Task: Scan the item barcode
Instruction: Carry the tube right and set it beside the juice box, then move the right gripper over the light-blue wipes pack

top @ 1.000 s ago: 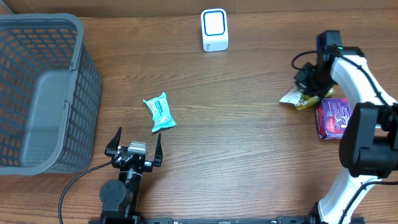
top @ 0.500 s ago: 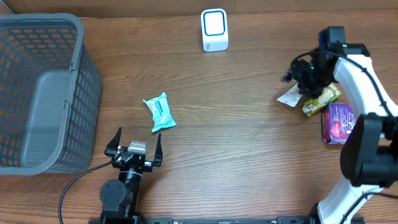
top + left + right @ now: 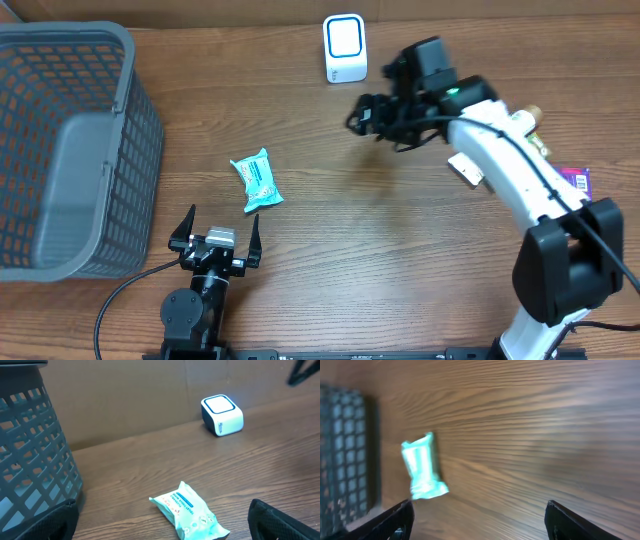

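Blurred teal packet (image 3: 423, 475) on wood table (image 3: 530, 435), basket (image 3: 340, 455) left, fingers (image 3: 395, 520) apart

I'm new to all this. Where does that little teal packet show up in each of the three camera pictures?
Overhead: the teal packet lies on the table left of centre, to the right of the grey basket.
Left wrist: the packet sits low in the middle, in front of the camera.
Right wrist: the packet is left of centre and blurred.
Shared landmark: the grey basket, to the left of the packet in every view.
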